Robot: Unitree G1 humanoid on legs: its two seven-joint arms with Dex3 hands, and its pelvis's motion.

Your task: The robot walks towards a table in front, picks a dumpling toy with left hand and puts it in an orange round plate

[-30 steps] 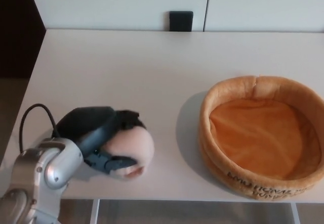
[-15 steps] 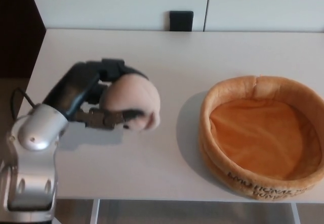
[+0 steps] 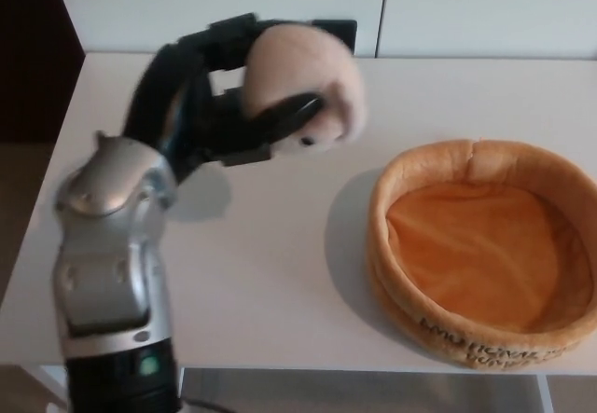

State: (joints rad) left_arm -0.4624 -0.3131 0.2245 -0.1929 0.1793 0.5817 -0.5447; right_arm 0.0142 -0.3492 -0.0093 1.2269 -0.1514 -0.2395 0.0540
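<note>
The dumpling toy (image 3: pixel 303 82), clasped in the left hand (image 3: pixel 233 105), has been raised off the desk (image 3: pixel 280 264) (transfer phase) toward the orange plate (image 3: pixel 485 254).

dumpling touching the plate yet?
Apart. In the head view the dumpling toy is held in the left hand, with bare table between it and the orange plate.

The table (image 3: pixel 280 273) lies bare from its left edge to the orange plate (image 3: pixel 485 250), which fills the front right corner with a raised soft rim. Above the middle, the left hand (image 3: pixel 224 105) holds the dumpling toy (image 3: pixel 303 82) aloft, clear of the plate's rim.
</note>
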